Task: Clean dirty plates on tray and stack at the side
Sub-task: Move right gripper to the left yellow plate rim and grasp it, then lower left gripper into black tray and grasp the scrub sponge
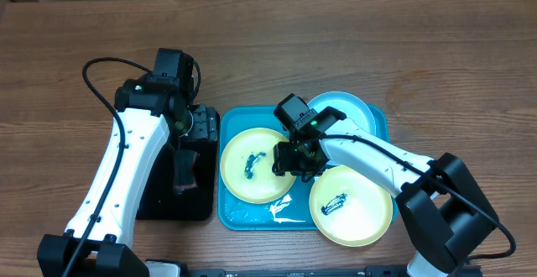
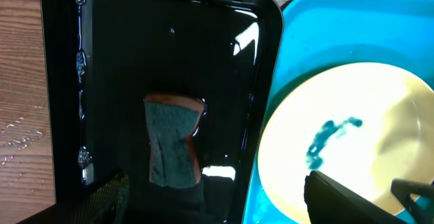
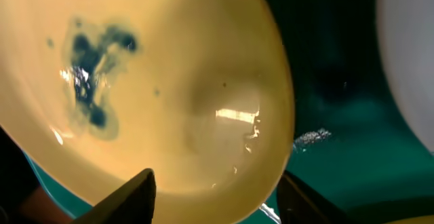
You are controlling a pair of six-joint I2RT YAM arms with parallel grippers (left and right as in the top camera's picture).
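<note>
The blue tray (image 1: 239, 216) holds three plates. The left yellow-green plate (image 1: 243, 147) has a dark smudge; it also shows in the left wrist view (image 2: 359, 102) and the right wrist view (image 3: 169, 81). The second yellow-green plate (image 1: 357, 214) is smudged too. The light blue plate (image 1: 348, 107) lies behind, partly under my right arm. My right gripper (image 1: 295, 161) is open, its fingers (image 3: 217, 200) straddling the right rim of the left plate. My left gripper (image 1: 190, 133) is open and empty (image 2: 224, 207) above a sponge (image 2: 174, 146).
The sponge lies in a wet black tray (image 1: 159, 203) left of the blue tray, seen also in the left wrist view (image 2: 149, 47). Bare wooden table (image 1: 436, 50) surrounds both trays. White streaks (image 1: 284, 206) mark the blue tray's front.
</note>
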